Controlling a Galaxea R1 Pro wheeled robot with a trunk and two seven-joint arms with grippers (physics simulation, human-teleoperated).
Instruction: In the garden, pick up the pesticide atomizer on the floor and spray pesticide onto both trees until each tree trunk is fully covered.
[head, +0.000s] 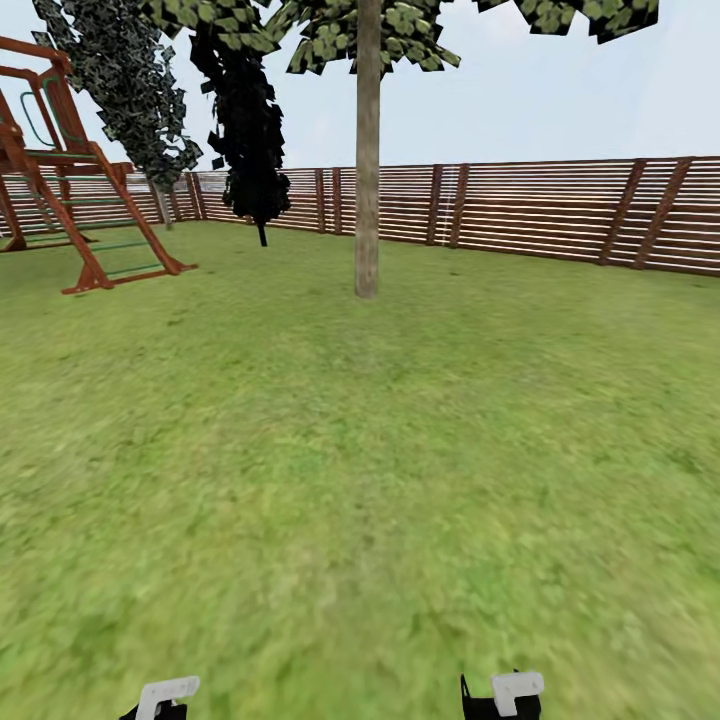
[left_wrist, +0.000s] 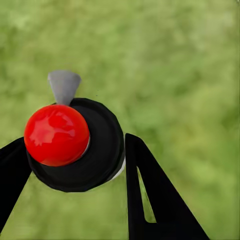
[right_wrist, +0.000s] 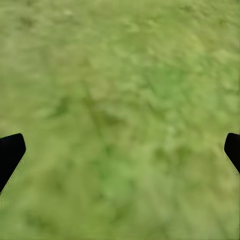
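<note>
A wide lawn (head: 360, 480) is ringed by a slatted wooden fence (head: 560, 210). A pale, bare tree trunk (head: 367, 150) is seen well ahead, in front of the fence, with a wooden play tower (head: 70, 180) far to its left and a dark narrow tree (head: 250, 130) between them. The atomizer (left_wrist: 75, 145), with its red knob and grey nozzle, is clamped between the left gripper (left_wrist: 75, 165) jaws, carried low, probably for the approach to the trunk. The right gripper (right_wrist: 120, 155) jaws are held wide apart over grass, with nothing between them.
</note>
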